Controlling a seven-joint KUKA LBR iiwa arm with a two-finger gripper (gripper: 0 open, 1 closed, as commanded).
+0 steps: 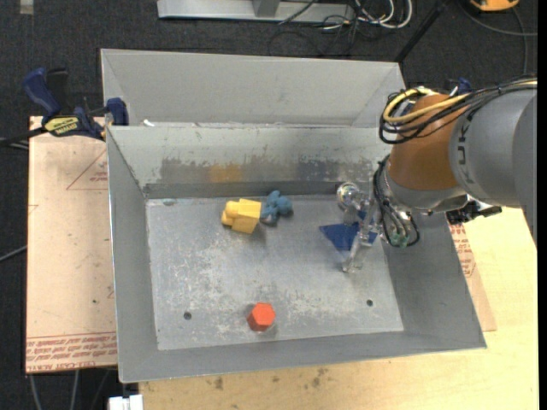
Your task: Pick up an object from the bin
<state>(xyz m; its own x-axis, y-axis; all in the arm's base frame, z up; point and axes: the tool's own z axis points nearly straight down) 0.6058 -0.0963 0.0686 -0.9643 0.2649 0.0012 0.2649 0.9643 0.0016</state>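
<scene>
The gripper (355, 250) is low inside the bin (214, 272), over the right part of its floor and close to the right wall. A dark blue piece (339, 234), flat and roughly wedge-shaped, lies at the gripper's left side; the two overlap along the piece's right edge. Whether they touch cannot be determined, nor whether the piece lies within the grip. Whether the gripper is open or closed cannot be told, because the wrist and its cables cover that area. Three other things lie well apart from the gripper: a yellow block (241, 215) and a small blue figure (275, 205), touching each other near the back wall, and a red piece (261, 316) alone near the front edge. Judged step: positioning at a candidate object, with the grasp not yet confirmed. The dark blue piece is the likely candidate, being the only thing within reach. The next move calls for the piece to be centred in the grip before closing. Being thin and lying flat, it may slide along the metal floor rather than seat. Lift only once the hold is verified, and keep clear of the sloped right wall.
</scene>
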